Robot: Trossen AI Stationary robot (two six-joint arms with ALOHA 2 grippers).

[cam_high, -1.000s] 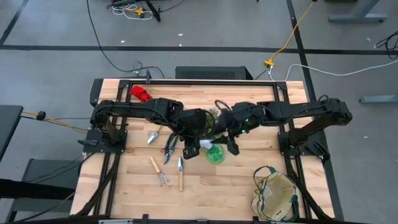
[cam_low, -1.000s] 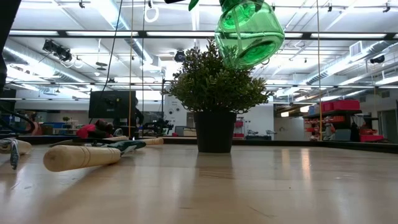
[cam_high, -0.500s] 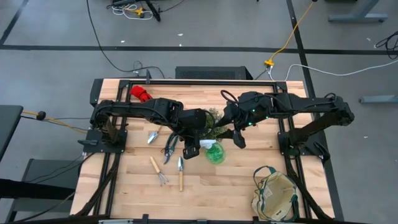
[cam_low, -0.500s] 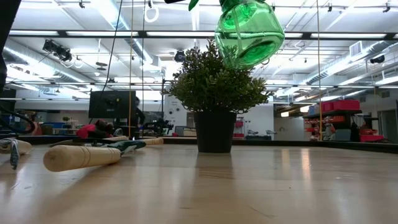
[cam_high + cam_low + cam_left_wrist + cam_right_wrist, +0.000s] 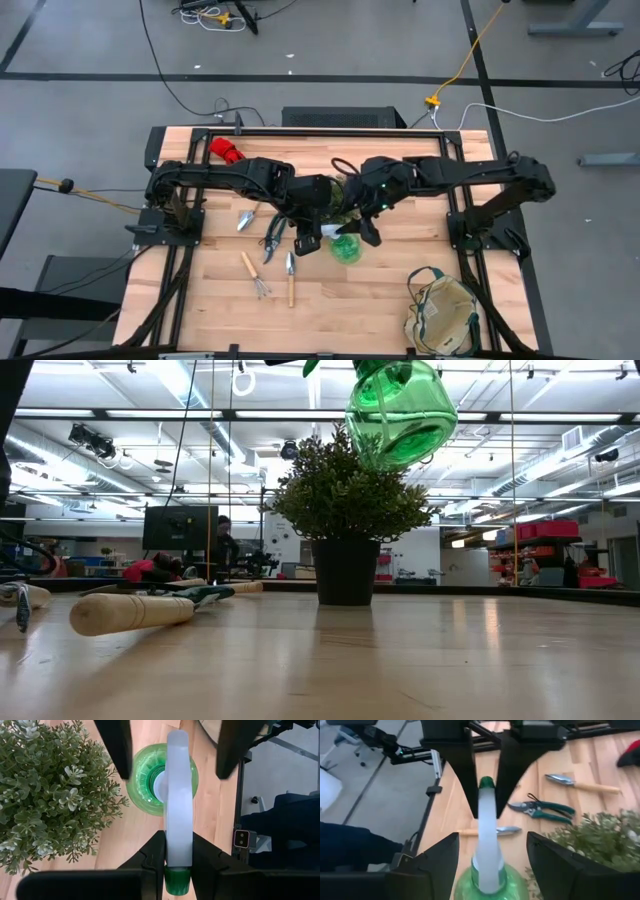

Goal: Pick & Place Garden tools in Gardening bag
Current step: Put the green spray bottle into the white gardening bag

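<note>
A green spray bottle [image 5: 346,248] with a white spray head hangs in the air near the table's middle, on the near side of the potted plant [image 5: 345,500]. My left gripper [image 5: 178,845] is shut on the white head. My right gripper [image 5: 492,865] is open. Its fingers stand on either side of the white head without touching it. Red gloves [image 5: 227,150] lie at the far left. Pruning shears [image 5: 272,238], trowels [image 5: 245,218] and a small rake [image 5: 256,276] lie flat on the table. The gardening bag [image 5: 443,312] sits at the near right. My left gripper pinches the white spray head [image 5: 178,827] by its two flat sides, close to the green nozzle end [image 5: 177,880]. The fingers slant down from the table's left and lie along the head. The bottle [image 5: 400,410] hangs tilted, clear of the table.
The bushy plant [image 5: 45,790] in its dark pot stands right behind the bottle, under both arms. The hand tools take up the table's left half. Bare wood [image 5: 380,285] lies between the bottle and the bag.
My right gripper drew back a little to the right, then came back toward the left and now sits close around the bottle. The left gripper and the bottle have kept still.
</note>
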